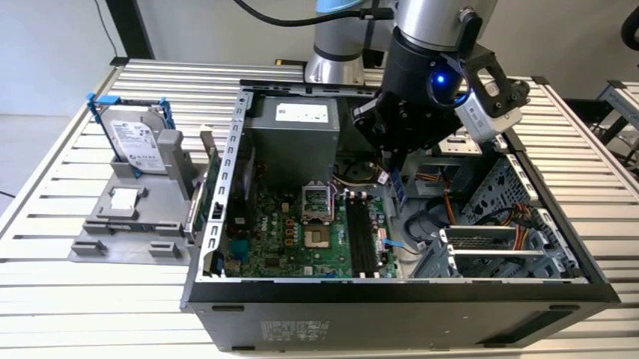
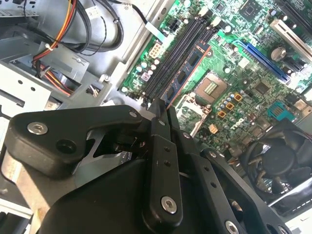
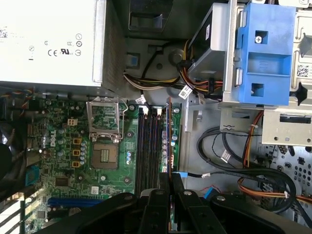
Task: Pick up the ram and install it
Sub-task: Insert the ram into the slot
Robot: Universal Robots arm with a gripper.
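Note:
My gripper (image 1: pixel 390 161) hangs inside the open computer case (image 1: pixel 399 292), over the motherboard. It is shut on the ram (image 2: pixel 187 73), a thin dark board with black chips that sticks out from the fingertips. In the first wrist view the ram (image 3: pixel 168 141) shows edge-on, running lengthwise beside the black memory slots (image 3: pixel 148 146) and held above them. In the second wrist view the gripper (image 2: pixel 163 109) pinches the middle of the stick, and the slots (image 2: pixel 178 53) lie just beyond it. The same slots (image 1: pixel 364 239) sit below the gripper in the exterior view.
The power supply (image 1: pixel 295 127) is at the back of the case, with the CPU socket (image 1: pixel 317 217) beside the slots. Cable bundles (image 3: pixel 234 161) and a blue drive bracket (image 3: pixel 270 48) crowd the drive-bay side. A hard drive (image 1: pixel 135 138) stands on a grey holder outside the case, at the exterior view's left.

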